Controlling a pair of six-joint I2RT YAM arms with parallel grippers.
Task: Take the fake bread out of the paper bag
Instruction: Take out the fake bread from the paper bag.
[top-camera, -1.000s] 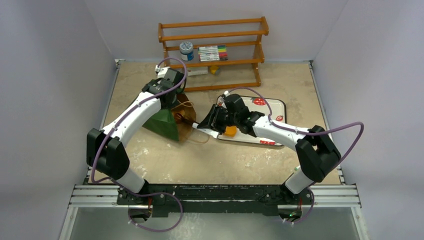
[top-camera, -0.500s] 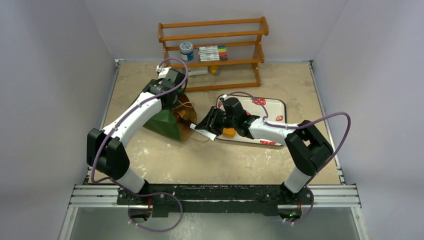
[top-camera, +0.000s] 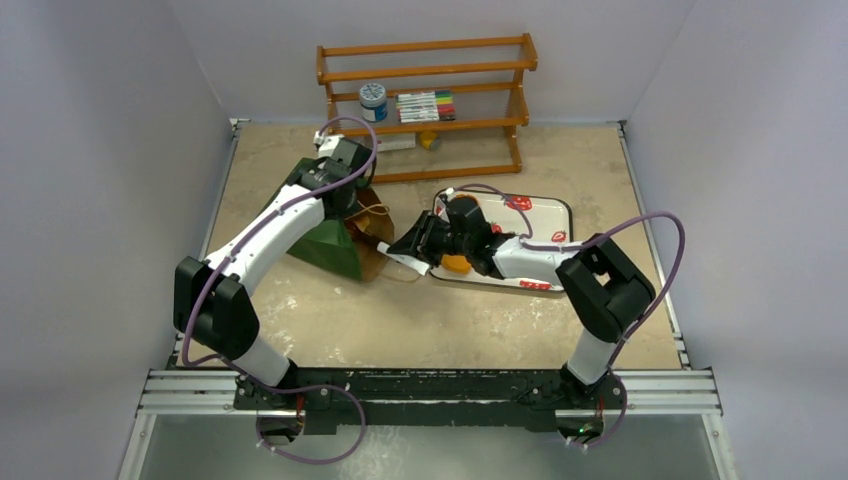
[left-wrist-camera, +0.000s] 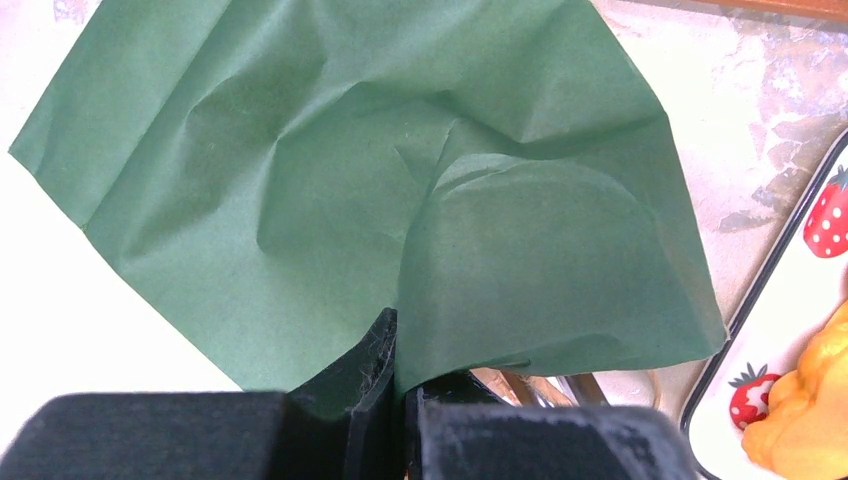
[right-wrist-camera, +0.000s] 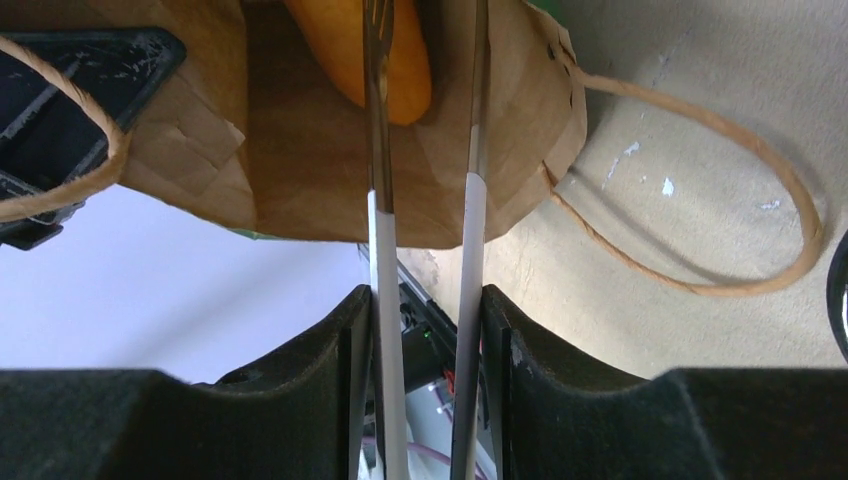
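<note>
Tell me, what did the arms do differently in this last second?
The right arm folded its elbow inward and slid the right gripper, holding tongs, slightly left, toward the orange bread piece in the mouth of the paper bag. The left gripper stayed pinched on the bag; tray and shelf unmoved.

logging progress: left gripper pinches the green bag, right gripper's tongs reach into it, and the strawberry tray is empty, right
No, the strawberry tray is not empty: the left wrist view shows a golden bread piece lying on it. The rest stands.
</note>
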